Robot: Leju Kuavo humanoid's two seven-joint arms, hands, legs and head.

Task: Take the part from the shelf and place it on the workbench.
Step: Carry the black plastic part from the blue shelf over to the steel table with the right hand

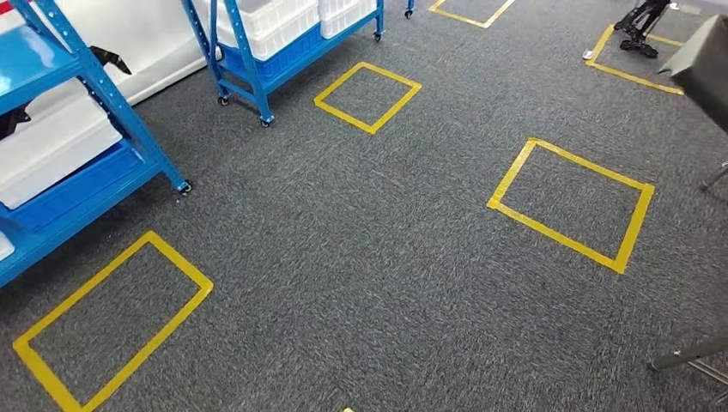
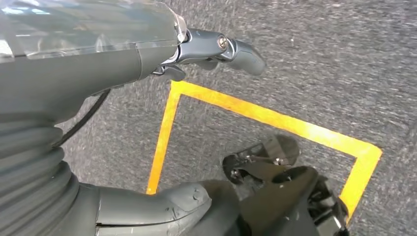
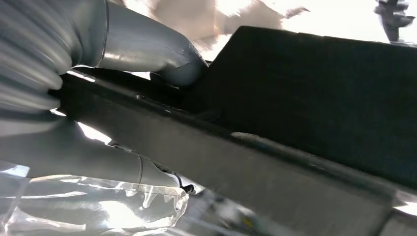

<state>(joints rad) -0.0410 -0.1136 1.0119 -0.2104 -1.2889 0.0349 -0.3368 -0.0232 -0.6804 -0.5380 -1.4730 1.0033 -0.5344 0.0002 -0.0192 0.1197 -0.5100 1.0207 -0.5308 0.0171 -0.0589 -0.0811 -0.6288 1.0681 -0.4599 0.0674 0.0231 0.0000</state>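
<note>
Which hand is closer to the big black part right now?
Right. The right hand grips the black part, thumb pressed on its edge. The left hand hangs over the grey carpet by a yellow tape square, holding nothing.

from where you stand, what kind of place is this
Probably a warehouse-style robot test area: blue wheeled shelving racks holding white bins, and yellow tape rectangles marking spots on grey carpet.

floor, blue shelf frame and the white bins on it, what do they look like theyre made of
Floor: looks like low-pile grey carpet, matte, with a flecked woven texture. Blue shelf frame: probably painted metal, glossy, with rows of punched holes in the upright. White bins: likely moulded plastic, smooth and slightly shiny, with ribbed rims.
</note>
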